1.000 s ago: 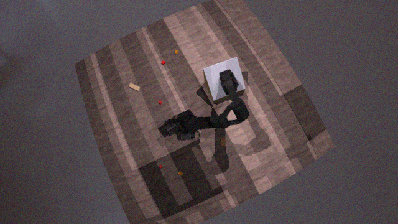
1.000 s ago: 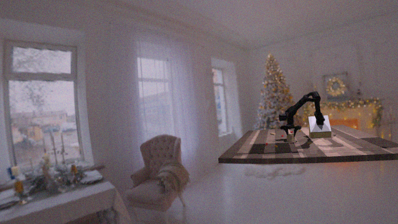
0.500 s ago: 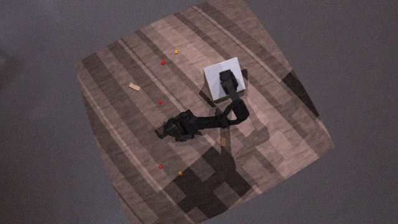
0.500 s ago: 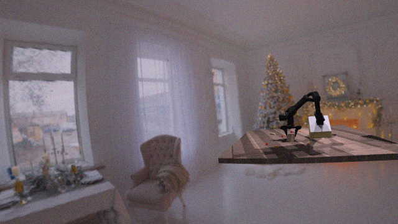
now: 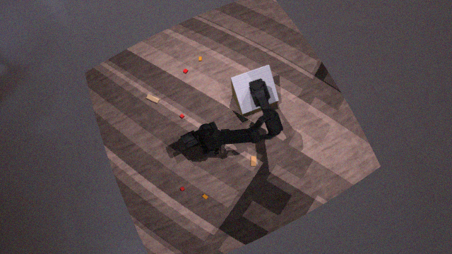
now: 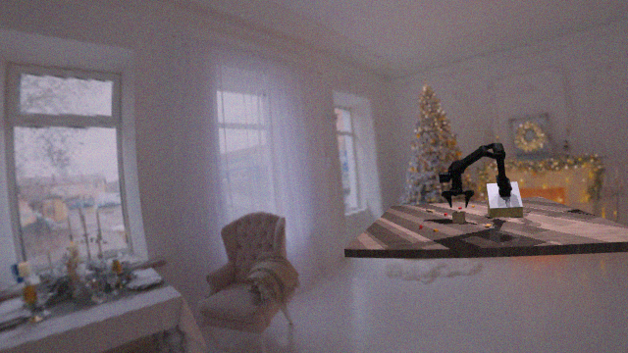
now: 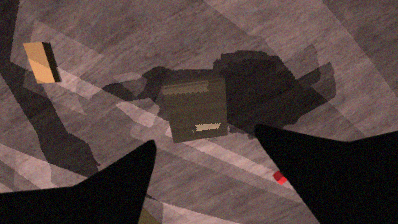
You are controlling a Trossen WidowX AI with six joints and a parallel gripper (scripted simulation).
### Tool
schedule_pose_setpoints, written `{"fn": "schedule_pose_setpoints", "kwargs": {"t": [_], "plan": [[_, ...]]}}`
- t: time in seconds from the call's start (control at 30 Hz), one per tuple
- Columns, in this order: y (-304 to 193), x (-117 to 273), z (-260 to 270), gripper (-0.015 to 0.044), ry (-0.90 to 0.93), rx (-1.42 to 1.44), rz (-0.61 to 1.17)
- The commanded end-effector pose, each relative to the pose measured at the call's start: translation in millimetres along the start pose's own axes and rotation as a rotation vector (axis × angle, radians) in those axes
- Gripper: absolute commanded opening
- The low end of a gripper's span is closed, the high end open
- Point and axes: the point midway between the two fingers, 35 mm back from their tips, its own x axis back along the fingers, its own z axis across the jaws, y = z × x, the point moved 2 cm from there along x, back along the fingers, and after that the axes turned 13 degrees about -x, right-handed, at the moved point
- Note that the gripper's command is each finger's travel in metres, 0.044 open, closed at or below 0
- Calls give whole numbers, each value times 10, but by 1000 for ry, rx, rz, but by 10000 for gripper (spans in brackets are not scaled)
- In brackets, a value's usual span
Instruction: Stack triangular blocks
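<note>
The triangular blocks show together as one brown, square-looking block (image 6: 458,217) (image 7: 197,107) resting on the table (image 5: 275,226). Its top looks roughly level. I cannot make out the seam or the two sloped faces, nor tell exactly whether the ends are even. My gripper (image 6: 458,205) (image 7: 206,136) is open wide and empty. Its fingertips are above the block in the exterior view, with a small gap, and do not touch it. In the top view the hand hides the block.
The arm stands on a white-topped pedestal (image 5: 241,93) (image 6: 505,213). A tan piece (image 5: 253,161) (image 7: 40,62) lies off to one side; another tan piece (image 5: 152,98) lies farther away. Small red pieces (image 5: 181,116) (image 7: 280,177) and orange pieces (image 5: 205,196) are scattered around. Shadows cross the table.
</note>
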Motion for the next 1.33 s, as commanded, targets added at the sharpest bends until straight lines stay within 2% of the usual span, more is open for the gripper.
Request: {"fn": "schedule_pose_setpoints", "kwargs": {"t": [0.0, 1.3], "plan": [[8, 627, 51, 440, -7, 8, -20], [1, 600, 29, 440, -14, 3, -16]]}}
